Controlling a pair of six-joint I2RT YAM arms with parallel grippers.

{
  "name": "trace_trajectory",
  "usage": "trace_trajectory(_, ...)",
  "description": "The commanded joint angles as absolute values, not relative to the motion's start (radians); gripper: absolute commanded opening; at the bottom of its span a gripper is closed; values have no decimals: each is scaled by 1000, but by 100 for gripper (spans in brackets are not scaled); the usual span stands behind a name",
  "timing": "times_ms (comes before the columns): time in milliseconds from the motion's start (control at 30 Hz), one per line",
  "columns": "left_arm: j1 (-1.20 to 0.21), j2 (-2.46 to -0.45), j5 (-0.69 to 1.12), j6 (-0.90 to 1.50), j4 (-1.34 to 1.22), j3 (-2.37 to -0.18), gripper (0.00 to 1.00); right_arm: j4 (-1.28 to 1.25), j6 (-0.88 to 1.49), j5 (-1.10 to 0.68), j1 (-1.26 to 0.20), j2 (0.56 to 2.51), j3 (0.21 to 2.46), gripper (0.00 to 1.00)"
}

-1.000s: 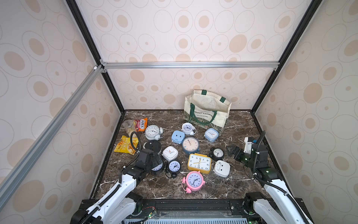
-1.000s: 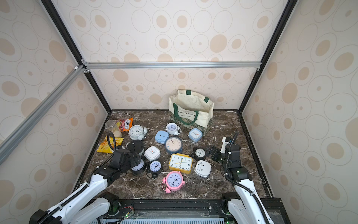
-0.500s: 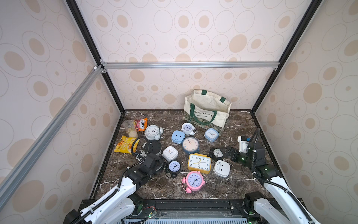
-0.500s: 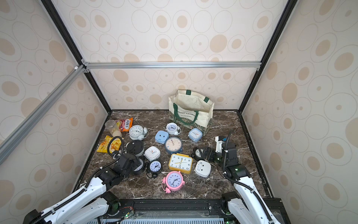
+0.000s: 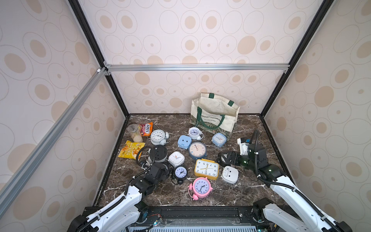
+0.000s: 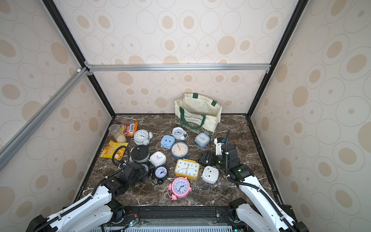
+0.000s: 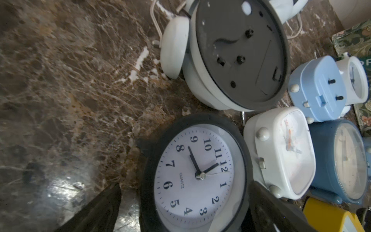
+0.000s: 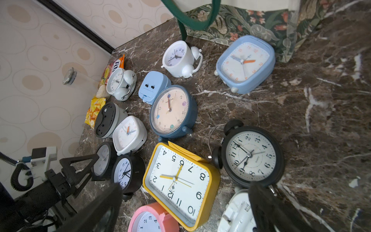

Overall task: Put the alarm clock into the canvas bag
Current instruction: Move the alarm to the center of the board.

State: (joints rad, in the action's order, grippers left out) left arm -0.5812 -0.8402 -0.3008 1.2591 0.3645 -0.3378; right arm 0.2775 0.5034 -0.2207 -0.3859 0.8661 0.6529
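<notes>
Meanwhile, the canvas bag (image 5: pixel 226 122) stands open at upper centre on the counter (image 5: pixel 251 190), alarm clocks (image 5: pixel 197 150) scattered below it. The left gripper (image 7: pixel 185 185) is spread wide astride a black-rimmed clock (image 7: pixel 198 172); the right gripper (image 5: pixel 222 159), centre right, gapes empty near a yellow clock (image 5: pixel 206 168).

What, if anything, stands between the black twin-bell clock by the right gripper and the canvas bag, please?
Only the light blue square clock, standing close in front of the canvas bag. The black twin-bell clock would probably have to be lifted over it. The bag's mouth stands open upward, with nothing visible above it.
</notes>
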Motion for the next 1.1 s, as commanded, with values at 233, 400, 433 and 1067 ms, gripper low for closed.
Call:
trace_trajectory(233, -650, -998, -229, 1195, 91, -380, 98, 283, 469, -170, -451, 909, 678, 100)
trace_trajectory(400, -749, -1128, -238, 1176, -5, -459, 98, 246, 492, -179, -451, 926, 655, 100)
trace_trajectory(433, -767, -1154, -239, 1161, -22, -474, 98, 239, 496, -179, -452, 928, 649, 100)
trace_trajectory(1067, -679, -1100, -346, 583, 422, -664, 98, 111, 508, -291, -454, 956, 600, 100)
